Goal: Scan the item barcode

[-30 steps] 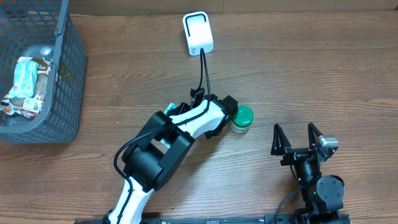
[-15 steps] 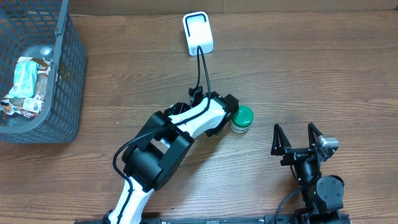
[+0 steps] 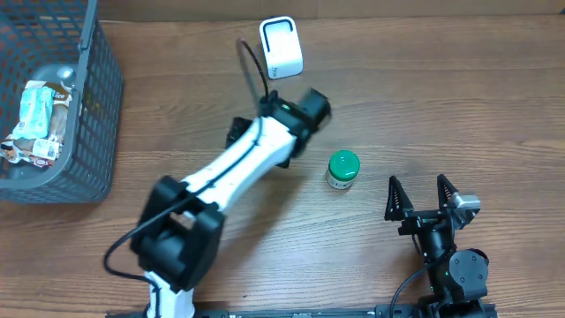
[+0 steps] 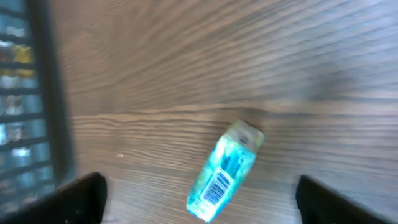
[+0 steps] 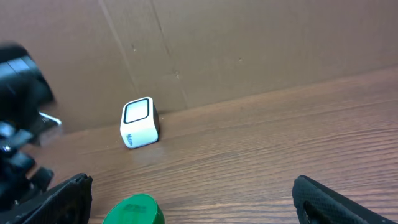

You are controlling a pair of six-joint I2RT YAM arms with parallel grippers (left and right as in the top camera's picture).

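The item, a turquoise packet (image 4: 224, 171) with its barcode facing up, lies flat on the wood table in the left wrist view. My left gripper (image 4: 199, 198) hovers above it, open, with the packet between the two wide-spread fingers and touching neither. In the overhead view the left gripper (image 3: 274, 131) points down and the arm hides the packet. The white scanner (image 3: 281, 46) stands at the table's back edge, also seen as the scanner (image 5: 140, 122) against the cardboard wall. My right gripper (image 3: 424, 199) rests open and empty at the front right.
A green-lidded jar (image 3: 342, 168) stands just right of the left arm and in front of the right gripper, jar lid (image 5: 134, 211). A dark wire basket (image 3: 84, 106) holding several packets sits at the far left, basket wall (image 4: 37, 93). The left arm's black cable runs along the arm.
My left gripper has opened and let go of the turquoise packet, which now lies on the table. The left arm has risen and swung back toward the scanner, away from the jar.
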